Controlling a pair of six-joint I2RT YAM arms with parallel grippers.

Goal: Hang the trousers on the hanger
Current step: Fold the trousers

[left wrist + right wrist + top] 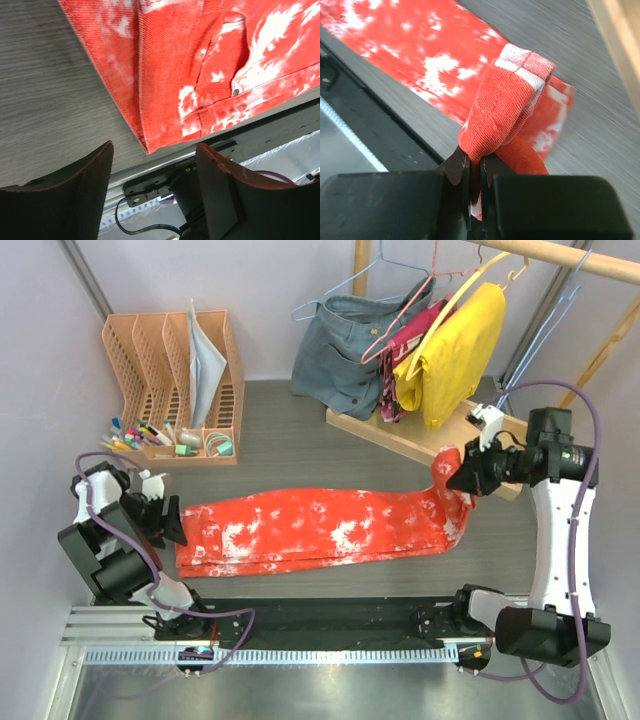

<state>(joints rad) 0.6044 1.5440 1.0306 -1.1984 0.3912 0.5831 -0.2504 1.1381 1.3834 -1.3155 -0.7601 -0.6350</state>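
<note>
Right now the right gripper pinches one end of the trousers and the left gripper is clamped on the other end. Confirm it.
Not quite. The left gripper is not clamped: the left wrist view shows its jaws open with the trousers lying beyond them, nothing held. The right gripper does pinch one end.

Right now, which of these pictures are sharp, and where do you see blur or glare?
Top external: evenly lit and sharp, trousers casting only a faint shadow, sheen on the metal ledge. Left wrist: fabric crisp, its own jaws dark and soft. Right wrist: the pinched fold sharp, the table behind soft and streaky.
</note>
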